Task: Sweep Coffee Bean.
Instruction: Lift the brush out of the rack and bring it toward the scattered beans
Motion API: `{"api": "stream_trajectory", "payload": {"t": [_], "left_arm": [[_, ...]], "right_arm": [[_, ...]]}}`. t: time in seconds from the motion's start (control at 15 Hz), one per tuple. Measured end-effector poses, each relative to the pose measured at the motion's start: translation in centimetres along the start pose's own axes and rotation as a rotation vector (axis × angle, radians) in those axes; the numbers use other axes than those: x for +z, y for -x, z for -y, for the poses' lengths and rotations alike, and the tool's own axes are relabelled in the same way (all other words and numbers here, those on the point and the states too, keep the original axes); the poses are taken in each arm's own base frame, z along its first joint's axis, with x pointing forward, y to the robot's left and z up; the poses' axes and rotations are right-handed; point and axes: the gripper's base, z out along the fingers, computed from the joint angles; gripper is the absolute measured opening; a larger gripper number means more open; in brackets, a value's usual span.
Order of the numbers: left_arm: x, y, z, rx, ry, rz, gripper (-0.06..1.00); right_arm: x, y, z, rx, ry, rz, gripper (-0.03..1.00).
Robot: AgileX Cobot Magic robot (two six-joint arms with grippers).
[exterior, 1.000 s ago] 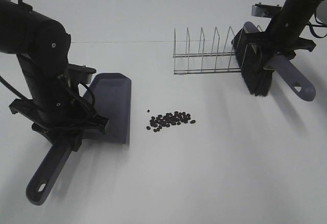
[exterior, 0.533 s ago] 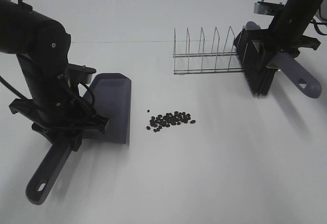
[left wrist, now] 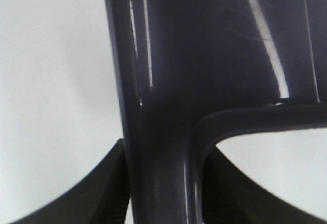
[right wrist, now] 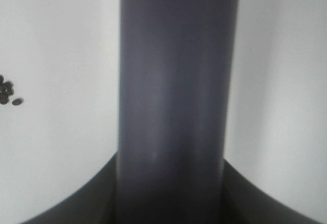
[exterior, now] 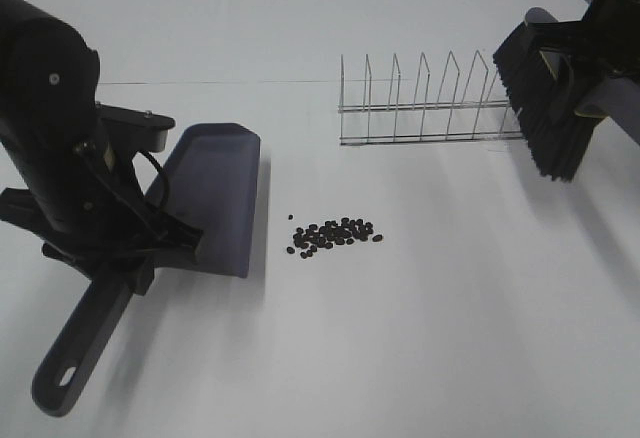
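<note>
Overall, plain white bench [exterior: 450, 308], wire rack [exterior: 420, 108] at rear, coffee bean [exterior: 333, 236] cluster small, dark, oval, left fingers [left wrist: 102, 193] clamped on dustpan [exterior: 215, 193] handle, right fingers [right wrist: 92, 198] on brush [exterior: 545, 98] handle.

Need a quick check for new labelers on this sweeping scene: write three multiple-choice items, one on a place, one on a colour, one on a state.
1. Where do the coffee beans lie relative to the dustpan?
A. inside it
B. on the table beside its open edge, apart from it
C. under its handle

2. What colour are the bristles of the brush?
A. black
B. white
C. red

3. What state is the right gripper in?
A. open and empty
B. shut on a single bean
C. shut on the brush handle

Answers:
1 B: the exterior view shows the pile on bare table, with a gap to the pan's lip.
2 A: the bristle block is black against the white surface.
3 C: the right wrist view shows the handle clamped between both fingers.
</note>
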Motion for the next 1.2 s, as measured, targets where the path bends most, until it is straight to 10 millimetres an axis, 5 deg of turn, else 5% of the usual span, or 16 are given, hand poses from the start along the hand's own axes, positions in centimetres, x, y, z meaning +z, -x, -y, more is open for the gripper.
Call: {"api": "stream_trajectory", "payload": {"t": [0.4, 0.73, 1.0, 1.2], "left_arm": [[2.5, -0.4, 0.9, 0.012, 0.04, -0.019, 0.35], [3.6, -0.1, 1.1, 0.045, 0.048, -0.026, 0.35], [4.2, 0.0, 1.2, 0.059, 0.054, -0.038, 0.35], [4.7, 0.1, 1.2, 0.067, 0.063, -0.044, 0.35]], "right_arm": [[-0.2, -7.6, -0.2, 0.025, -0.157, -0.12, 0.3], [1.1, -5.9, -4.7, -0.127, -0.321, -0.084, 0.3], [5.7, -3.0, -8.0, -0.217, -0.402, -0.125, 0.3], [8.4, -2.8, -10.7, -0.271, -0.424, -0.145, 0.3]]}}
